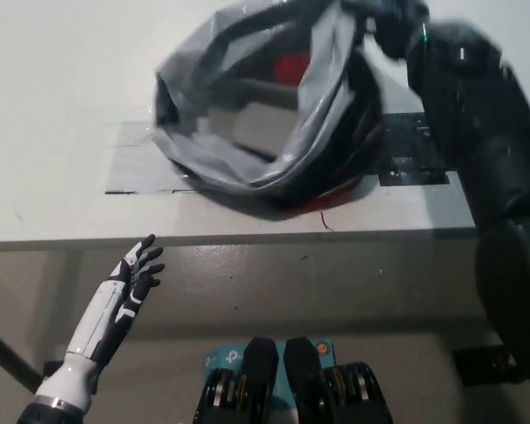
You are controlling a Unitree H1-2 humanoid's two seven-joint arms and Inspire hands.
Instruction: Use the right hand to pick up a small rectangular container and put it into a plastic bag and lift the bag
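I find the container [265, 132] inside the plastic bag [247, 150], so placement is done; the lift is under way. My right hand [390, 26] is clamped on the bag's gathered rim at the top of the view, blurred. The bag's bottom looks near the table [62, 106], close to its front edge. Left hand [134, 276] rests empty, fingers spread, below that edge

Plastic bag [274, 115]: just above the table [62, 97], about midway across, mouth turned to the near left.
Container [263, 132]: inside the bag, seen through the mouth.
Right hand [397, 22]: at the bag's upper right corner, gripping its bunched edge.
Left hand [134, 272]: before the table's near edge, lower left, fingers spread.
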